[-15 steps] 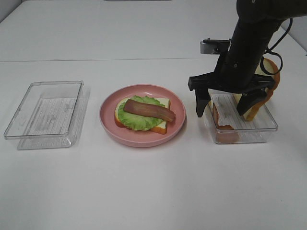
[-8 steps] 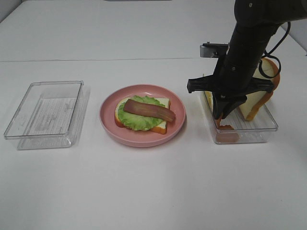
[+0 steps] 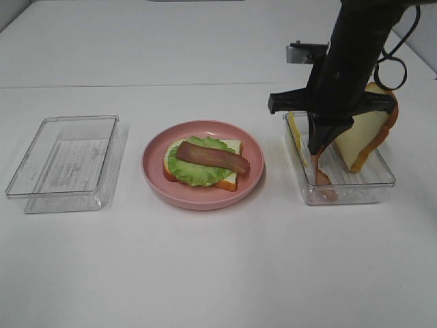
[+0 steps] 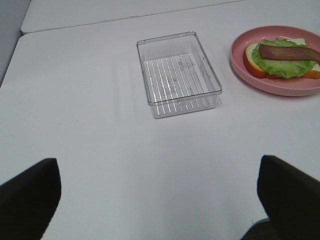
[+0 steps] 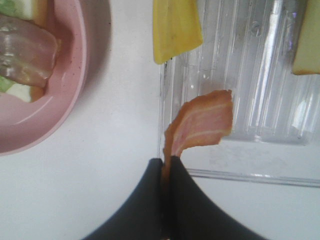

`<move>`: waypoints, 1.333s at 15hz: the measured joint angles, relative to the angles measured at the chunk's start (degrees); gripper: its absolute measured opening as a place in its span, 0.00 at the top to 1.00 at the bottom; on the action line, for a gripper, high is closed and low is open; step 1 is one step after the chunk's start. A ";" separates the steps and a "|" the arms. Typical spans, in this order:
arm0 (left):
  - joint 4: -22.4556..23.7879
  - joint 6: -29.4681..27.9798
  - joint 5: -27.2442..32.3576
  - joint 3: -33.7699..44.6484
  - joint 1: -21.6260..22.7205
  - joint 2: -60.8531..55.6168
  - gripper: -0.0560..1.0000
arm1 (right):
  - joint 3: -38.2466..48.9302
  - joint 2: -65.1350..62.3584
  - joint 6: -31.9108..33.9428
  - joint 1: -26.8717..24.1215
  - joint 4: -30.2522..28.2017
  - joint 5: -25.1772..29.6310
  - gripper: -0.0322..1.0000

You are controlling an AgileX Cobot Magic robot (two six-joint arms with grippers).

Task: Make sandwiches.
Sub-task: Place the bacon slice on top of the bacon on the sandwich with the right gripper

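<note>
Risen since before, right hand (image 3: 317,152) pinches a limp, reddish-brown bacon strip (image 5: 202,122) above the clear tray (image 3: 358,193).

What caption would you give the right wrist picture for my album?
Shut fingers pinch one end of a bacon strip over the clear tray, pink plate alongside.

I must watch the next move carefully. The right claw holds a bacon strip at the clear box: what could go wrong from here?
The right claw pinches the bacon strip only at one end, so it may slip out. On the way to the pink plate, its loose end could catch the wall of the clear box or knock the yellow cheese slice leaning there.
</note>
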 joint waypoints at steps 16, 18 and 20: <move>0.00 0.00 0.00 0.00 0.00 0.00 0.01 | -19.71 2.52 -11.80 8.71 37.07 -0.46 0.95; 0.00 0.00 0.00 0.00 0.00 0.00 0.01 | -19.71 6.53 -15.18 8.71 41.31 -3.15 0.95; 0.00 0.00 0.00 0.00 0.00 0.00 0.01 | -19.71 9.05 -16.73 8.71 42.97 -4.41 0.95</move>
